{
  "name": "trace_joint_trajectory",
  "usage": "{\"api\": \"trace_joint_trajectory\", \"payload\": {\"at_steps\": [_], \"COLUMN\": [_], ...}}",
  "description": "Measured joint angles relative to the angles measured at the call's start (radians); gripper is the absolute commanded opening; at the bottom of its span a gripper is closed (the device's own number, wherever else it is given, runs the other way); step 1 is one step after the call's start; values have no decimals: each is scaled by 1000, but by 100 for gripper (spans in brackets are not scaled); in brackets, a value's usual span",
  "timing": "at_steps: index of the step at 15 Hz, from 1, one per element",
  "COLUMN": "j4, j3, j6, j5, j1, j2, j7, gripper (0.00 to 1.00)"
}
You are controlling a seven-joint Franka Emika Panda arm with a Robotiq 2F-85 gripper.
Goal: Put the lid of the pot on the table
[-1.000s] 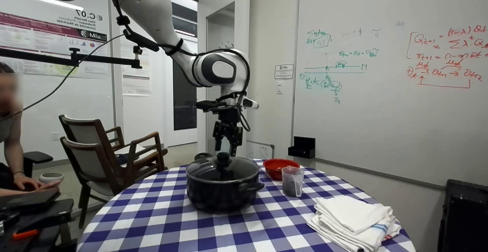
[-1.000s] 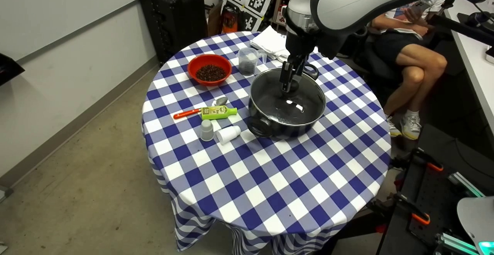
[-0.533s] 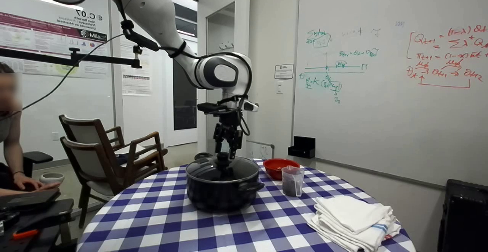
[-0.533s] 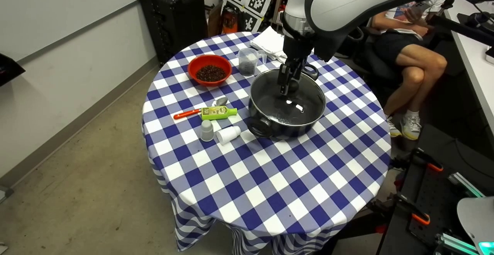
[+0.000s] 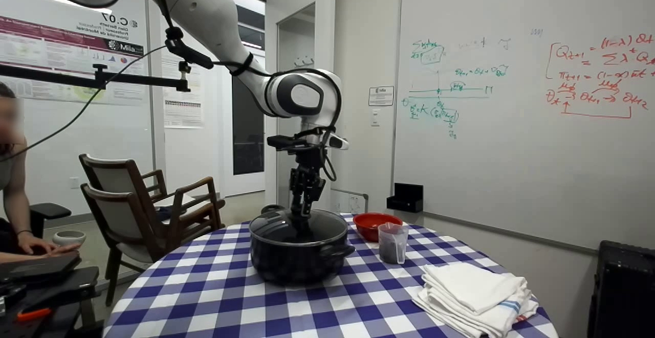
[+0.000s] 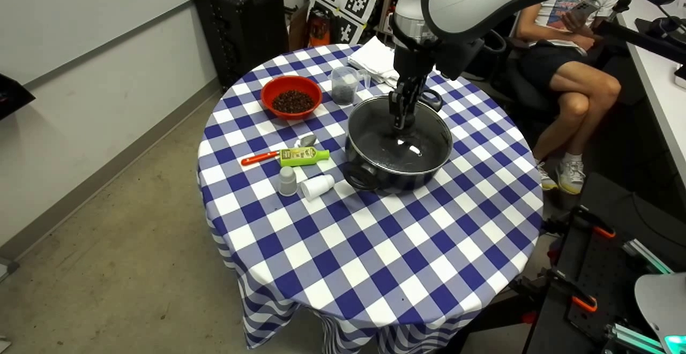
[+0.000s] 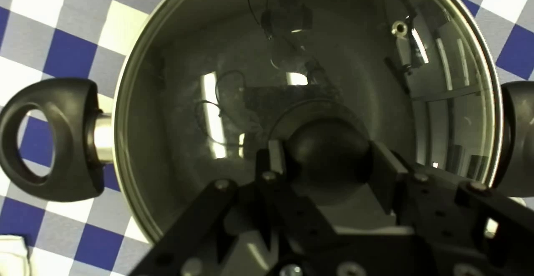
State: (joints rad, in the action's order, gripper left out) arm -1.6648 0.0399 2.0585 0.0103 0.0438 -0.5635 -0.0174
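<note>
The lid (image 7: pixel 300 79) sits on the pot (image 5: pixel 299 264), directly under the hand (image 5: pixel 301 213), and the hand has hold of its knob (image 7: pixel 329 150), fingers (image 7: pixel 276 157) against both sides. The pot stands on the bench (image 6: pixel 386 241), and the lid has yet to leave it.

Being glass, the lid should prove stiff, smooth and breakable, with a fair weight for so thin a piece. The knob looks the right place to hold: it is at the middle, so the load ought to hang evenly below the hand. Its rounded sides may slip between flat fingers, so a firm, low pinch and a straight lift would serve best. A tilt could knock the edge against the pot, and a hard landing on the bench could chip it.

What the pot holds, below the hand, I cannot tell; reflections cover the dark glass. Out to one side of the hand, a red bowl (image 6: pixel 289 82) holds small dark brown pieces (image 6: pixel 292 102), perhaps beans. Nearer the hand than the bowl, a clear jug (image 6: pixel 337 80) stands upright, its lower part filled with something dark (image 6: pixel 343 96). On the bowl's side of the hand a green bottle (image 6: pixel 303 156) lies flat, its contents hidden.
</note>
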Motion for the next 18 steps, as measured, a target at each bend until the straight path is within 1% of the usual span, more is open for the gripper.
{"api": "trace_joint_trajectory", "payload": {"at_steps": [4,6,7,10,12,13,15,18], "j4": [3,-3,-15,-106,-189,-231,-318,-455], "j3": [0,10,16,19,7,-5,-32,-77], "j6": [-4,-6,-1,93,153,160,148,68], "j5": [0,19,31,39,37,37,37,37], "j1": [0,-11,-21,-49,-62,-68,-83,-111], "j2": [0,27,59,201,306,359,463,605], "j7": [-2,-37,-72,-145,-145,-137,-110,-44], "gripper": [25,25,25,25,25,25,25,25]}}
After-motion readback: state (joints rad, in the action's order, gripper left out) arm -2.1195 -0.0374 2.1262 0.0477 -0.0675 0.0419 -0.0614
